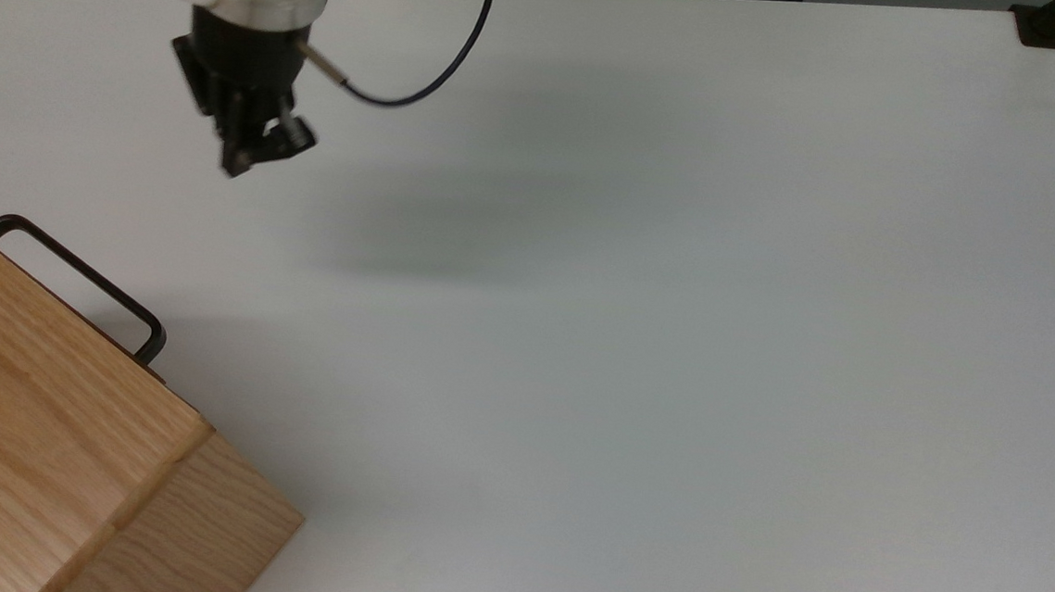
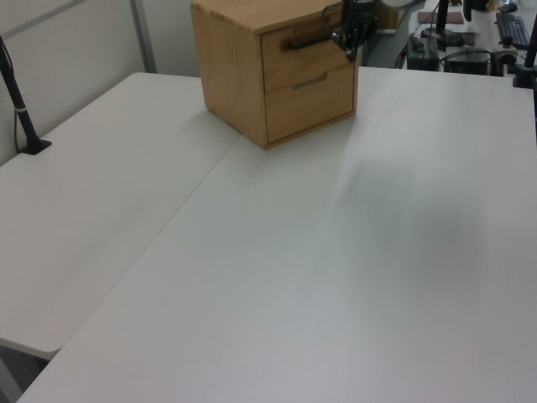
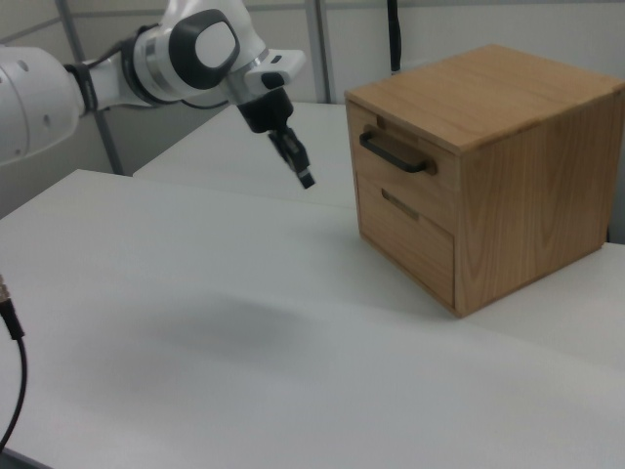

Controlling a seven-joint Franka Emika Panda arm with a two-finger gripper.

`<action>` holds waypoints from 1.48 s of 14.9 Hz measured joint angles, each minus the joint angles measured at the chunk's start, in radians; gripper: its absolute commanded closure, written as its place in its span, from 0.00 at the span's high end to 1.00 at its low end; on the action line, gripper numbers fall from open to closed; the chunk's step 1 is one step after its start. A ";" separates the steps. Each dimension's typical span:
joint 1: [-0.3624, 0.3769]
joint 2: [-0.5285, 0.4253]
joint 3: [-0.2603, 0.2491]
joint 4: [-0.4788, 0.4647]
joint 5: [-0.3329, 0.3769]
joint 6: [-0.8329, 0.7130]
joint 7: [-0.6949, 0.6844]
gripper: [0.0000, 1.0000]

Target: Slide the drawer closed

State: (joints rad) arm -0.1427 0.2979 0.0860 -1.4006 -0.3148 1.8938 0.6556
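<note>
One white table (image 1: 673, 343) bears an oak cabinet (image 3: 508, 166).

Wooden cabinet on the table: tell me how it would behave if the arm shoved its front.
The cabinet looks squat and broad-based, resting flat on the table, so it would probably slide rather than tip. Its thick wood walls suggest it is stiff and fairly heavy. With the top drawer flush, a push there would likely move the whole box.
</note>
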 measured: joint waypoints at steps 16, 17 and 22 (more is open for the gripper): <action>0.229 -0.347 -0.160 -0.318 0.210 -0.108 -0.501 0.04; 0.225 -0.347 -0.167 -0.318 0.210 -0.108 -0.578 0.25; 0.202 -0.347 -0.181 -0.316 0.211 -0.108 -0.715 1.00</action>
State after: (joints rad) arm 0.0588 -0.0492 -0.0945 -1.7161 -0.1033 1.7861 -0.0594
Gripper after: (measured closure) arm 0.678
